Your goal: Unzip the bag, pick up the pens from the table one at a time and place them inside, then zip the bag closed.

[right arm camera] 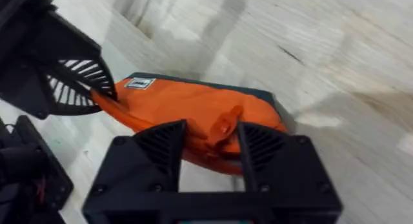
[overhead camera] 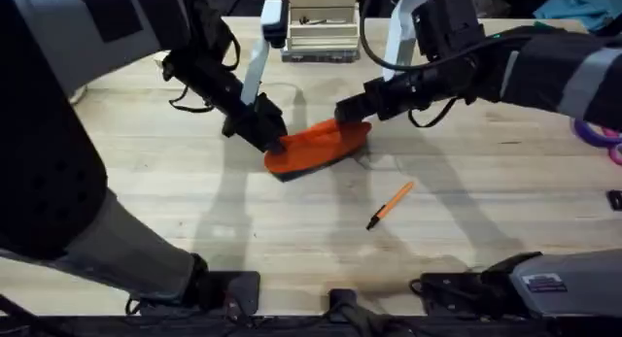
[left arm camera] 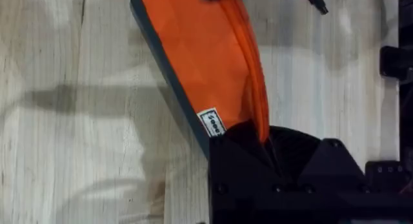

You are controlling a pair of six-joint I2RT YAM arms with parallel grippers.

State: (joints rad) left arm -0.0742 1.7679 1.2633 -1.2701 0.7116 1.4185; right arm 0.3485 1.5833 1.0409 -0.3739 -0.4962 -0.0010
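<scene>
Orange bag (overhead camera: 319,146) lies on the light wooden counter (overhead camera: 194,201), near its middle, with the dark base strip toward the front edge. At its left end the left hand (overhead camera: 275,140) is pressed together on the fabric; in the left wrist view the black fingers (left arm camera: 258,166) close over the corner of the bag (left arm camera: 206,62) just beside a small white label (left arm camera: 210,122). At the right end the right hand (overhead camera: 342,112) comes down on the top of the bag. In the right wrist view its two black fingers (right arm camera: 161,146) stand on either side of the small orange pull (right arm camera: 222,126) of the zipper and are closing toward it. To the right of the bag and nearer the front edge, one orange pen (overhead camera: 391,204) with a black tip lies apart on the counter, at a slant. At the far right edge something purple (overhead camera: 595,133) lies on the counter; I cannot tell what it is.
</scene>
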